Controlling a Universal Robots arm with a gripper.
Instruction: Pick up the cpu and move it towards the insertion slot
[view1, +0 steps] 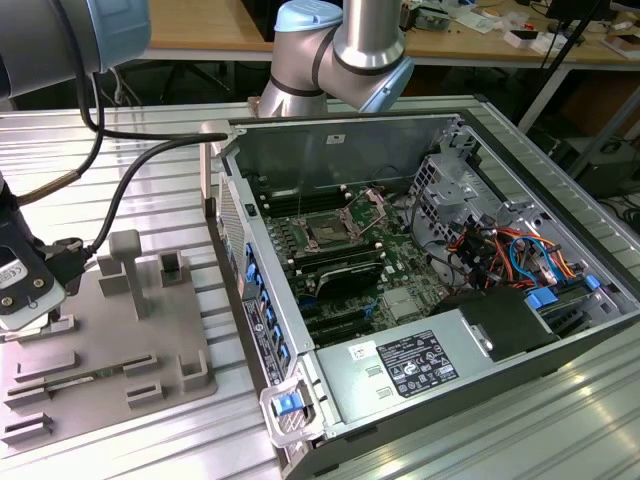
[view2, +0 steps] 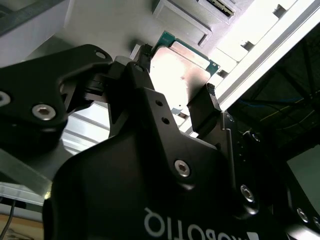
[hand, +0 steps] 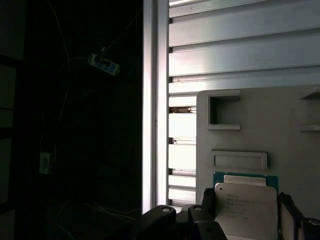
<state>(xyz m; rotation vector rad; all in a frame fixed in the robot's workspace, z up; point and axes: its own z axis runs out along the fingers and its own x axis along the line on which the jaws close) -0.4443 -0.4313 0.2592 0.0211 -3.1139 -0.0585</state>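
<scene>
My gripper (view1: 28, 310) hangs low over the grey plastic tray (view1: 110, 340) at the exterior view's left, on the ribbed aluminium table (view1: 150, 170). In both wrist views its two dark fingers (view2: 207, 102) stand on opposite sides of the cpu (view2: 182, 75), pressed up against the edges, so the tool is clamped on the chip.

The cpu shows its pale silver metal top with a thin green border along one side. In the first wrist view it sits squarely between the fingers, above the tray's flat grey surface and just beside a shallow rectangular recess (hand: 239, 160). The chip has come clear of the tray.

The insertion slot (view1: 328, 232) lies well apart from my gripper, over towards the exterior view's right. It sits inside the open computer case (view1: 330, 125), on the green circuit board, with a dark centre inside a silver frame. Its thin metal bracket (view1: 372, 205) stands tilted up at the far side, which leaves the socket uncovered. Long black memory slots (view1: 335, 275) run just beside it on the near side.

A bundle of red, orange and blue cables (view1: 500, 250) fills the case's corner at the exterior view's right (well away from the socket). The grey power supply (view1: 410, 360) lies along the near edge.
</scene>
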